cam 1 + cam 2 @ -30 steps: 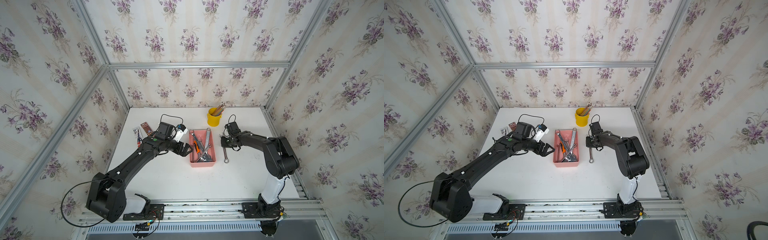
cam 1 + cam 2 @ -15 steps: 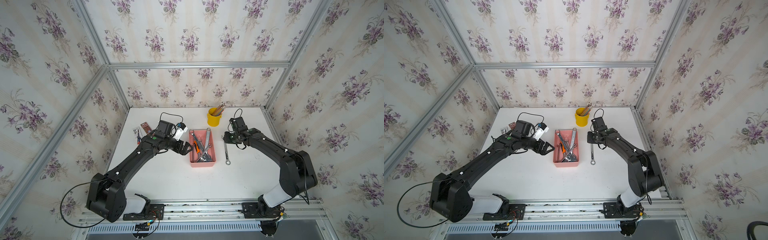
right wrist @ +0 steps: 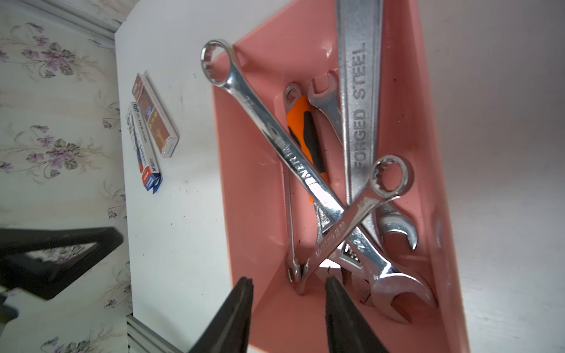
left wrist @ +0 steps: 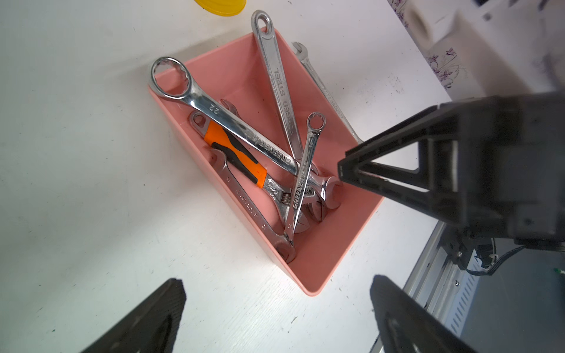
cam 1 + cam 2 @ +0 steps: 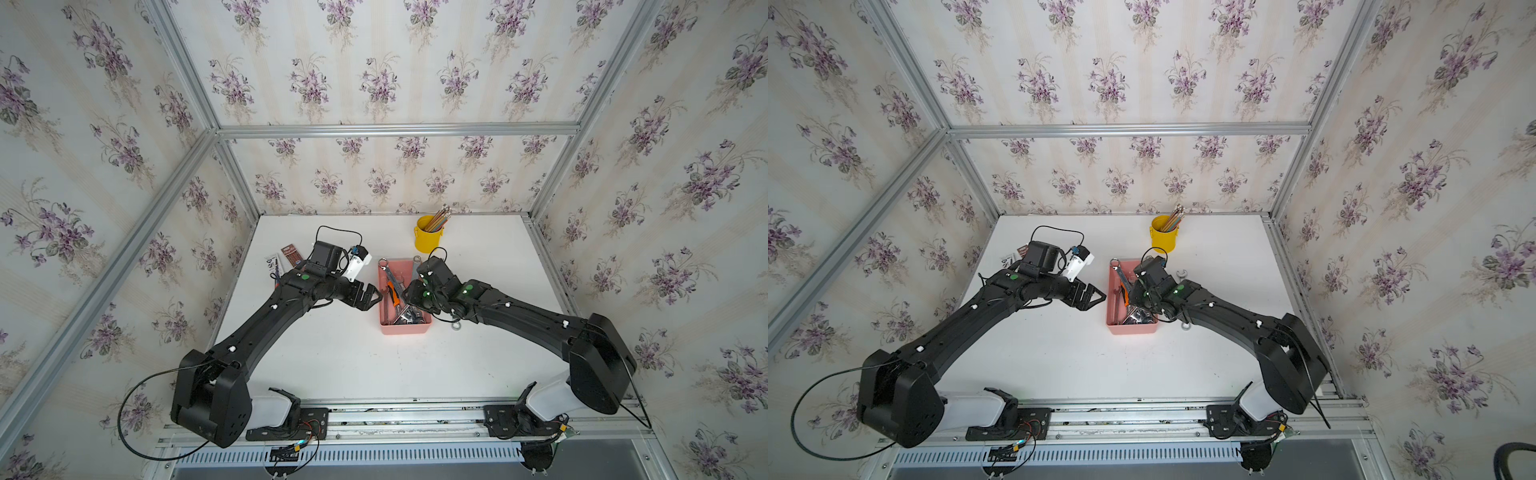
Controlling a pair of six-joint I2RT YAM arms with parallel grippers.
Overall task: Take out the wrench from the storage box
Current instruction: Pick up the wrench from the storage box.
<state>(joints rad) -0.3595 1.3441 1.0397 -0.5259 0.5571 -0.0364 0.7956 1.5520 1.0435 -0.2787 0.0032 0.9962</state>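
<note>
My left gripper (image 5: 368, 296) hangs spread wide and empty, just beside the left wall of the storage box (image 5: 405, 330). The box sits mid-worktop, its wrenches (image 4: 275, 159) crossed in a pile. My right gripper (image 3: 287, 284) hovers over the pile's near end, jaws partly apart, holding nothing. I judge I'm lining up a pick. Next I should lower onto the topmost small wrench (image 3: 351, 226) and close across its shank.

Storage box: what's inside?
The storage box holds a crossed pile of steel wrenches over an orange-handled adjustable wrench. Its head and the floor beneath the pile are partly covered.
</note>
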